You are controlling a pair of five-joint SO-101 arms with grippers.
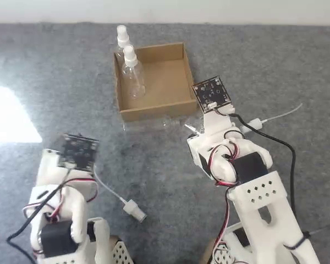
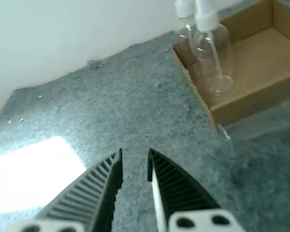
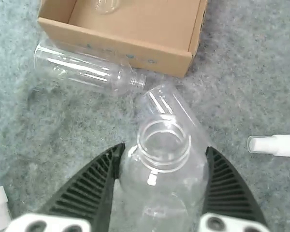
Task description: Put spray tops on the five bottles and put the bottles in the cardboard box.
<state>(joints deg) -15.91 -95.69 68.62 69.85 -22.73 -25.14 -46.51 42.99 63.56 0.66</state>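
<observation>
Closest in, the left claw (image 2: 135, 159) hangs over the grey felt with its jaws only a little apart and nothing between them. Just beside that arm, a white spray top (image 1: 135, 211) lies on its side. Its dip tube runs back toward the arm.

Next up is the right claw (image 3: 164, 149), about half open and clamped on both sides of an uncapped bottle (image 3: 160, 191). The bottle is clear plastic with a threaded neck and no top, so you can see straight down into it. It's tilted, not upright, with the mouth aimed back at the wrist camera. Its long axis slants away so the base points down and away from the box. A second spray top (image 3: 272, 145) lies on the felt on the outer side of that arm, well apart from the bottle.

Past that, a lying bottle (image 3: 79, 67) rests on its side right up against the front of the cardboard box (image 1: 154, 110). It's clear too, and also bare at the neck. Its long axis runs along that wall, and the neck end is just beside the held bottle.

Inside the box, a capped bottle (image 1: 133, 77) stands upright against the left wall, clear with a white sprayer pointing up. A far capped bottle (image 1: 122, 37) stands upright at the back left corner. I can't tell if that one is inside the box or just behind it.
</observation>
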